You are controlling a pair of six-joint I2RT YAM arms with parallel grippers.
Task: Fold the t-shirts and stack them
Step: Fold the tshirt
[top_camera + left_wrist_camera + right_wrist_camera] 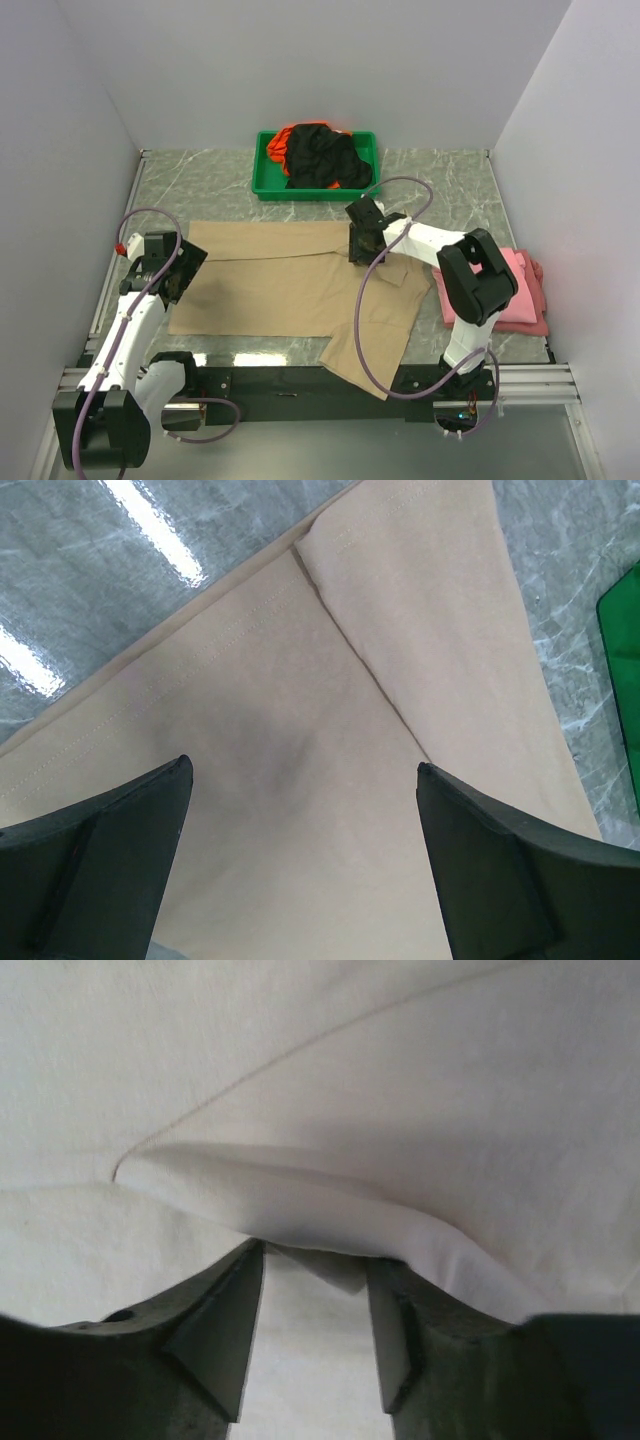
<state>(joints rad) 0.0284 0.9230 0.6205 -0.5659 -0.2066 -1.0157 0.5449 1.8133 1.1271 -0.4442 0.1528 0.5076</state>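
The tan t-shirt (270, 285) lies partly folded on the table, with one sleeve (372, 340) reaching to the near edge. My left gripper (187, 267) is at its left edge. In the left wrist view the gripper (302, 770) is wide open just above the tan cloth (330, 680). My right gripper (358, 240) is low on the shirt's upper right part. In the right wrist view the gripper (315, 1255) has its jaws partly apart, and a raised fold of pale cloth (330, 1215) lies across the fingertips. A folded pink t-shirt (517, 290) lies at the right.
A green tray (262, 186) at the back holds the black t-shirt (325, 158) and the orange one (282, 146). Its edge shows in the left wrist view (625, 680). Grey walls close in the marble table (180, 190) on three sides. A black rail runs along the near edge.
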